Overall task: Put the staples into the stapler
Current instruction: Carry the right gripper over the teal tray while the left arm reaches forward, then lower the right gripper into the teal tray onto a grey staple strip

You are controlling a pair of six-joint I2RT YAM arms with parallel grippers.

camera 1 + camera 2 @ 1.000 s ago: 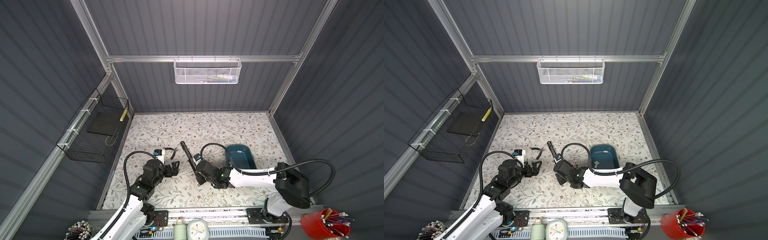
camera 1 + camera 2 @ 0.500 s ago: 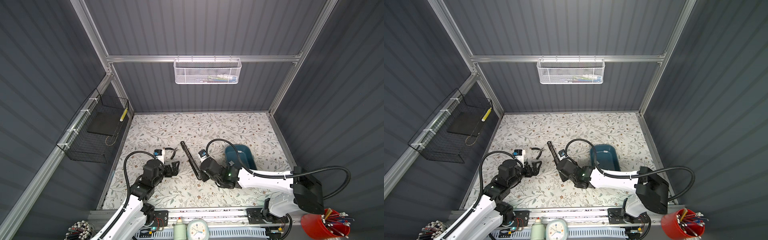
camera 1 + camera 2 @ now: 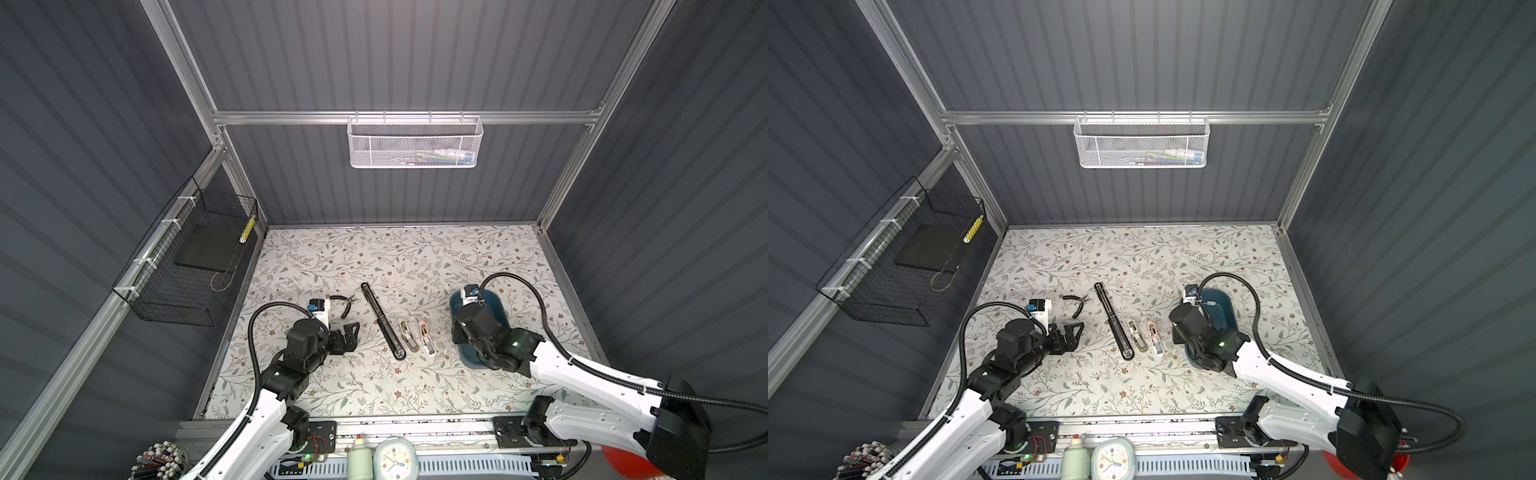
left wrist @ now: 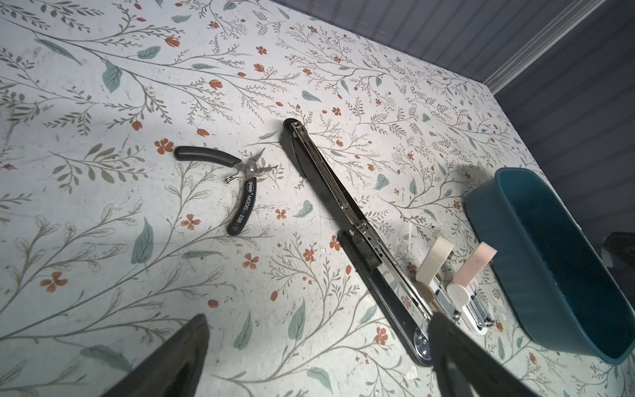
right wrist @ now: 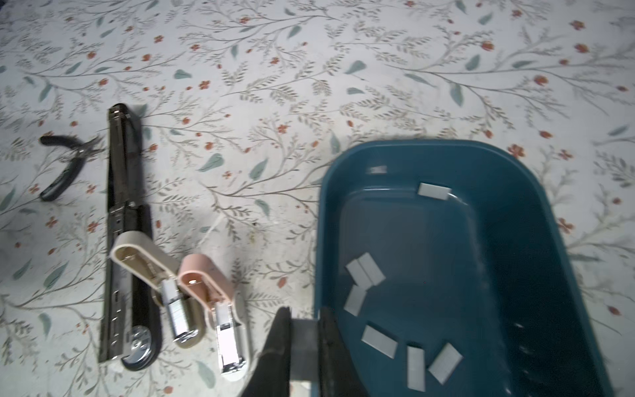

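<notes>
Three staplers lie open side by side mid-table: a long black stapler [image 3: 382,322] [image 5: 118,220], a cream stapler [image 3: 409,336] [image 5: 147,256] and a pink stapler [image 3: 427,340] [image 5: 206,280]. Several loose grey staples [image 5: 379,340] lie in the blue tub [image 5: 429,146] [image 3: 494,299] to their right. My right gripper [image 5: 304,316] hangs over the tub's left rim, shut on one grey strip of staples [image 5: 304,347]. My left gripper [image 3: 351,332] [image 4: 318,318] rests open and empty left of the black stapler.
Black-handled pliers [image 3: 347,303] [image 4: 240,175] lie behind my left gripper. A white mesh basket [image 3: 415,143] hangs on the back wall and a black wire basket [image 3: 187,274] on the left wall. A clock [image 3: 395,457] sits at the front rail.
My right arm has swung right, from over the staplers to the tub's left rim, uncovering the cream and pink staplers. The left arm has not moved.
</notes>
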